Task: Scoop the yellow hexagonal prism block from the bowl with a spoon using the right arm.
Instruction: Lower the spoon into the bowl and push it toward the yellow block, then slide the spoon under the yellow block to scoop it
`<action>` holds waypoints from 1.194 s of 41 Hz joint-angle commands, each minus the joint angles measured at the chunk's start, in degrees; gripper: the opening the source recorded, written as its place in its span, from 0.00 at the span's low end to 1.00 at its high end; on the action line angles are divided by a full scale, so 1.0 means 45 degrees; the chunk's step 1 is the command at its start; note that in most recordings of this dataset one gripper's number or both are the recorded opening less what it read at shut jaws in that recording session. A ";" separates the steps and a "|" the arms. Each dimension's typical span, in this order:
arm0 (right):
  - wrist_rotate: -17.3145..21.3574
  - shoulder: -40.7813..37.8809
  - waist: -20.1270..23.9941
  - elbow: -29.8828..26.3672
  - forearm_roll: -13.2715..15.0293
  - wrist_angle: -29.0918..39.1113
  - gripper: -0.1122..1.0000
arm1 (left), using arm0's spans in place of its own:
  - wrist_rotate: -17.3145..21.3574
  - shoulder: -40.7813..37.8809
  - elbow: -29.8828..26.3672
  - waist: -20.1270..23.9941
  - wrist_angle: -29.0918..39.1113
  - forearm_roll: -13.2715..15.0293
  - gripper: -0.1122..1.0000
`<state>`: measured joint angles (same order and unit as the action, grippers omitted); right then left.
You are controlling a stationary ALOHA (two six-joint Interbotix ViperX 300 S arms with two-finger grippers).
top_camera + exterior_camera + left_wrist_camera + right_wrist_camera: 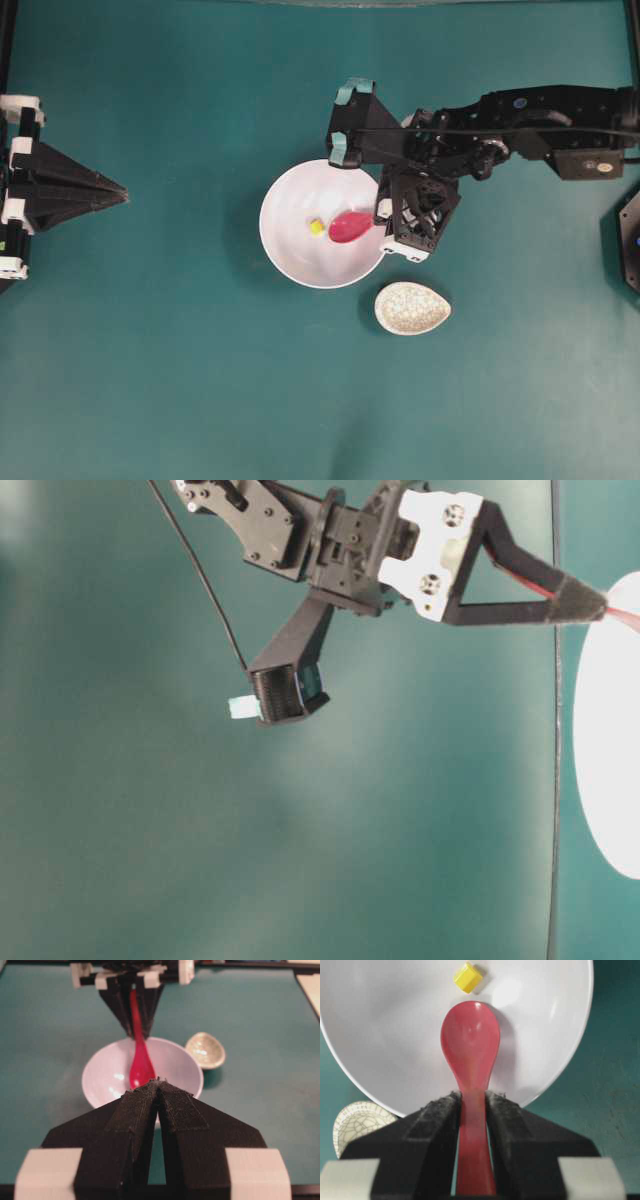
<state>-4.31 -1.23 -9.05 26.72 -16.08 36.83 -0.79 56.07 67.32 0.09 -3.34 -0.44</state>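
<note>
A small yellow hexagonal prism block (316, 227) (468, 977) lies inside the white bowl (290, 255) (385, 1035) (105, 1072), near its middle. My right gripper (383, 210) (472, 1096) is shut on the handle of the pink-red spoon (349, 227) (470, 1045) (140, 1062). The scoop reaches over the bowl's inside, its tip just short of the block, with a small gap between them. Far off at the left edge of the overhead view, my left gripper (122, 189) (159, 1081) is shut and holds nothing.
A small speckled egg-shaped spoon rest (412, 307) (205, 1050) (357, 1122) sits on the green table just right of and below the bowl. The right arm (540, 125) stretches in from the right edge. A black cable (200, 570) hangs by the arm.
</note>
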 commanded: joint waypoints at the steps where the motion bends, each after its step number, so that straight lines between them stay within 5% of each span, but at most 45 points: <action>1: 0.0020 0.0098 0.0020 -0.0391 0.0020 -0.0098 0.32 | -0.0020 -0.0039 -0.0352 0.0020 -0.0078 -0.0039 0.14; 49: -0.0039 -0.0449 0.0137 -0.0820 0.0000 -0.1895 0.32 | -0.0020 -0.0039 -0.0352 0.0020 -0.0117 -0.0039 0.14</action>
<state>-4.48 -4.22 -8.53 24.43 -16.08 28.92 -0.79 56.07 67.32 0.09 -3.34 -0.53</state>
